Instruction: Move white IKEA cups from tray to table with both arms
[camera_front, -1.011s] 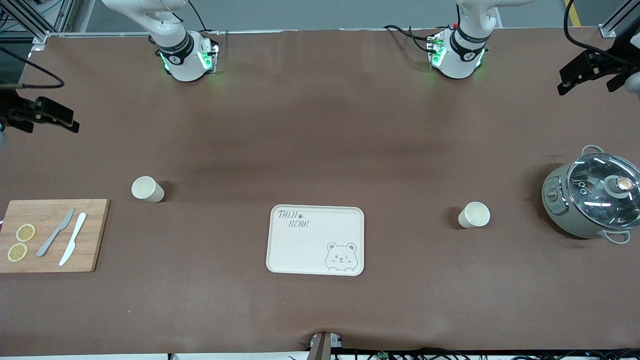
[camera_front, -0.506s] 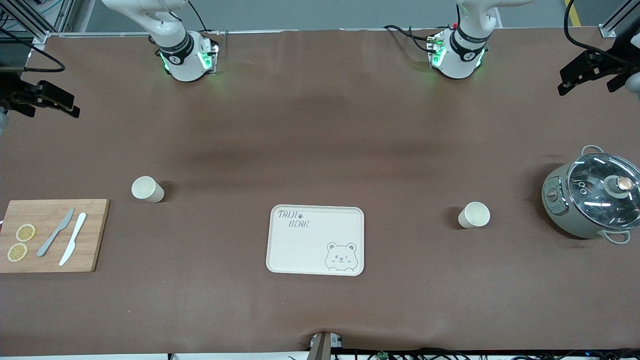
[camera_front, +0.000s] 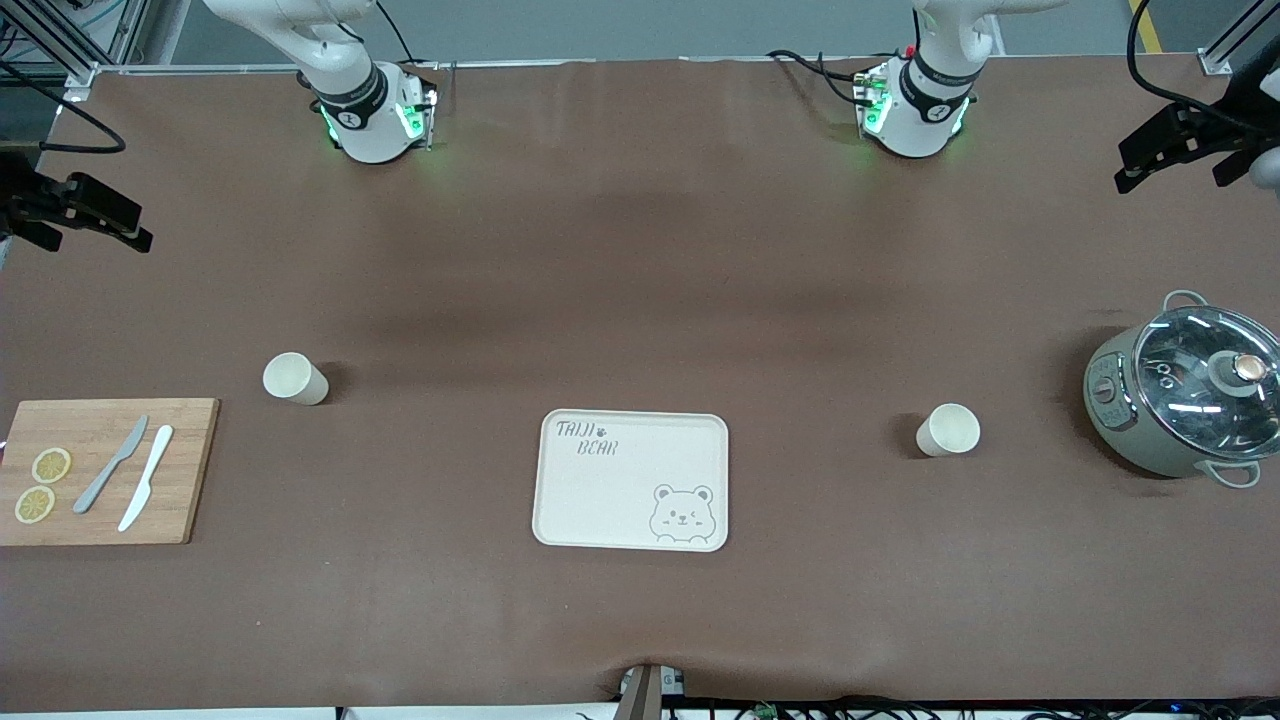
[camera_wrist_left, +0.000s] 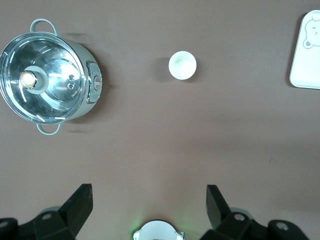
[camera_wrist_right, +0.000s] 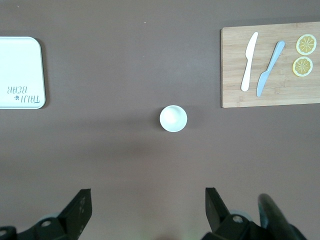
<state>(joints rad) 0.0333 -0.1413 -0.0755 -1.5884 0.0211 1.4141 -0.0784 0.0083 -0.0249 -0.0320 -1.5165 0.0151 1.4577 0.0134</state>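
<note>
Jaws wide apart and empty on both the left gripper (camera_wrist_left: 149, 200) and right gripper (camera_wrist_right: 148, 202), high over the table (camera_front: 640, 250).
One cup (camera_front: 947, 430) stands right of centre between tray (camera_front: 632, 480) and pot (camera_front: 1185, 400); the other cup (camera_front: 294, 378) stands left of centre, near the cutting board (camera_front: 105, 470).

The front camera looks steeply down from high across the desk (camera_front: 640, 250), taking in its whole width. Each wrist camera looks straight down from well above. The left wrist view shares one cup (camera_wrist_left: 182, 65) and the pot (camera_wrist_left: 47, 82) with it; the right, the other cup (camera_wrist_right: 173, 118) and the cutting board (camera_wrist_right: 270, 75).
</note>
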